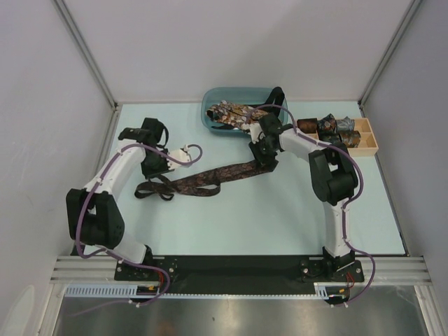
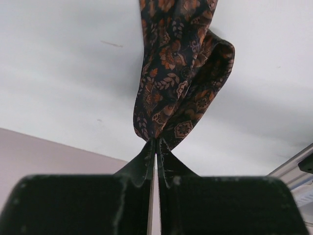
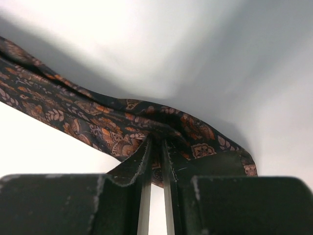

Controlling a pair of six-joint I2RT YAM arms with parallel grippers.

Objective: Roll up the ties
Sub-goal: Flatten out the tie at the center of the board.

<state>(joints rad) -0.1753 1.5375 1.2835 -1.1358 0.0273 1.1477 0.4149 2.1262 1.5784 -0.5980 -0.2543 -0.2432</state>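
The left gripper [image 2: 155, 144] has scuffed matt black plastic fingers [image 2: 139, 169]; between them, the long dark brown orange-printed necktie [image 2: 171, 73] is soft woven cloth; beyond, the pale tabletop [image 2: 58, 73] looks smooth, matt.

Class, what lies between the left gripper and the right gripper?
One brown printed tie, stretched from left gripper to right gripper; the top view shows it.

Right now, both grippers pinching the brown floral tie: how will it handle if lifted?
Likely floppy: the brown floral tie folds over itself at the left gripper and creases at the right gripper. Probably sags between them when raised. Seems light; thin fabric could slip.
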